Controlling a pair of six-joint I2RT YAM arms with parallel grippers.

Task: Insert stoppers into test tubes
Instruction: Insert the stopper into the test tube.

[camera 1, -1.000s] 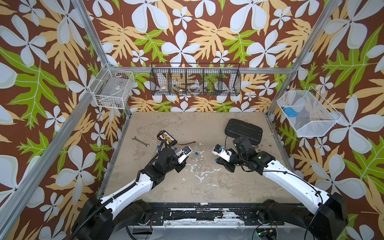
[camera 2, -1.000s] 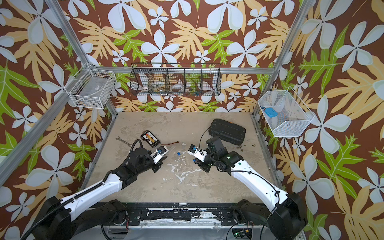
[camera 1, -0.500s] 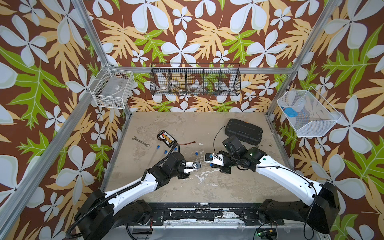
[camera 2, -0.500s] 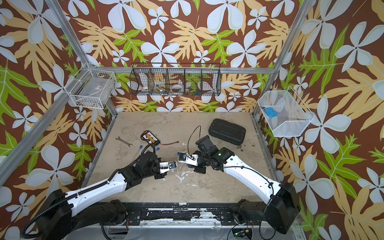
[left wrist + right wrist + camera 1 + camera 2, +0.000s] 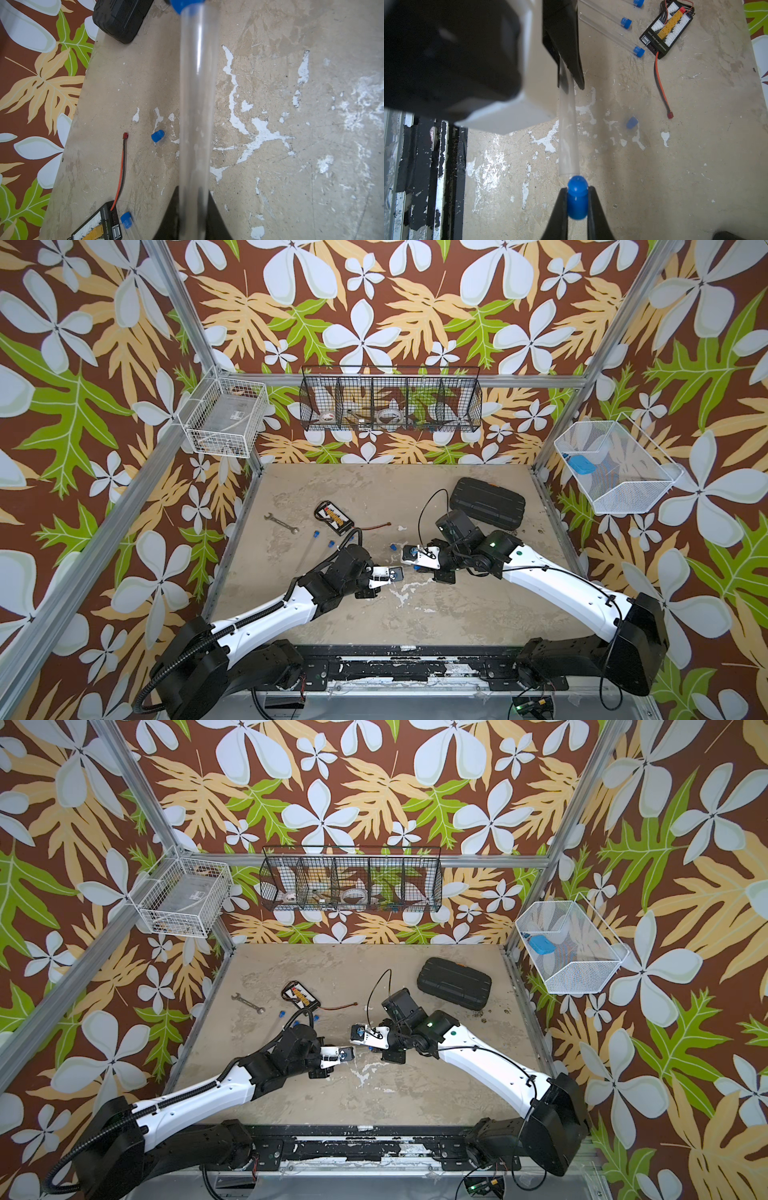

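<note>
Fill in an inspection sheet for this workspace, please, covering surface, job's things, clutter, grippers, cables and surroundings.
Surface: table beige, worn, with white flaked patches.
Job's things: tube held off the table; stopper at its mouth, seating unclear; loose stopper on the table; capped tubes lying by the board.
Clutter: wrench, board, black case.
Grippers: left gripper shut on the tube; right gripper shut on the stopper.
Cables: red-black lead from the board; black cable looping over the right arm.
Surroundings: wire baskets on flowered walls.
</note>
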